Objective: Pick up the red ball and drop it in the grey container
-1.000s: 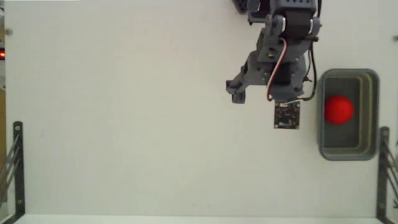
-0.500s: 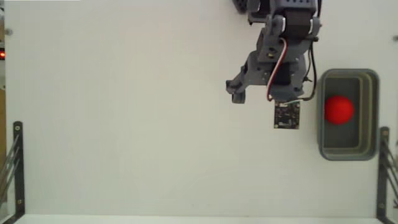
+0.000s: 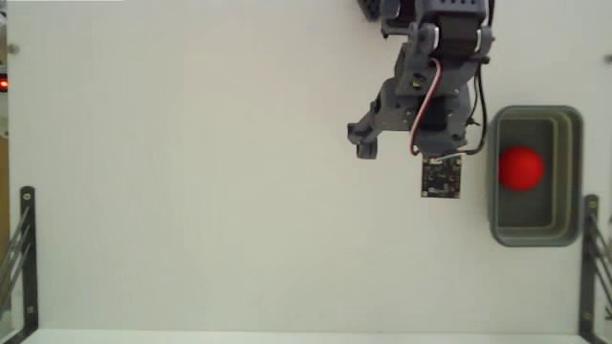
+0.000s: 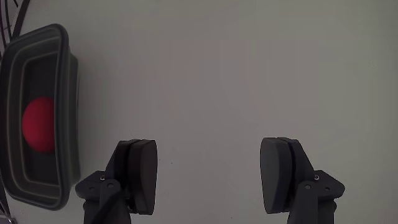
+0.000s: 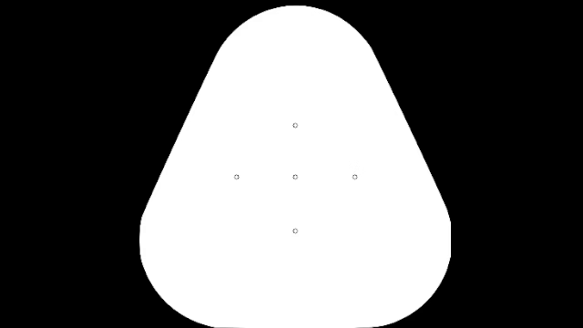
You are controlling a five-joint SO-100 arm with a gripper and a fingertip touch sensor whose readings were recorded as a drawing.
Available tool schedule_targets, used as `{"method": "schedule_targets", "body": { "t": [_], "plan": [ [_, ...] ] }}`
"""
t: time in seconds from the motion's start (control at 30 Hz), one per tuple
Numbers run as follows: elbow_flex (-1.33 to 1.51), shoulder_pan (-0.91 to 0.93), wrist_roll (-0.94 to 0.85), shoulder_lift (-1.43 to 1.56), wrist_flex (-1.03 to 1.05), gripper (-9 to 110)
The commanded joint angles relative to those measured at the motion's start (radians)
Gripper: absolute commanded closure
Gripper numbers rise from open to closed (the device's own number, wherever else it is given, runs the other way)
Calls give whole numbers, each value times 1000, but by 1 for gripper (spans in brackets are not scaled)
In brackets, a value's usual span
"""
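1. My gripper is wide open and empty over bare table.
2. The red ball already sits inside the grey container, at 3 o'clock from me in the fixed view, so I'd say the drop's done.
3. Best move: lift straight away, avoiding the tub's rim; loads of room toward 9 o'clock.

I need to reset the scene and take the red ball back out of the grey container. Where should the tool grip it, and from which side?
Probably from straight above: the red ball sits inside the grey container, whose walls block any sideways approach. Close the tool across the ball's widest middle; it is round, so any axis works.
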Motion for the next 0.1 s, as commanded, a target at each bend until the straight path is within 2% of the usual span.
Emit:
{"method": "schedule_targets", "body": {
  "t": [0.0,0.07],
  "plan": [
    [4,5,5,35,2,-9],
    [4,5,5,35,2,-9]
  ]
}}
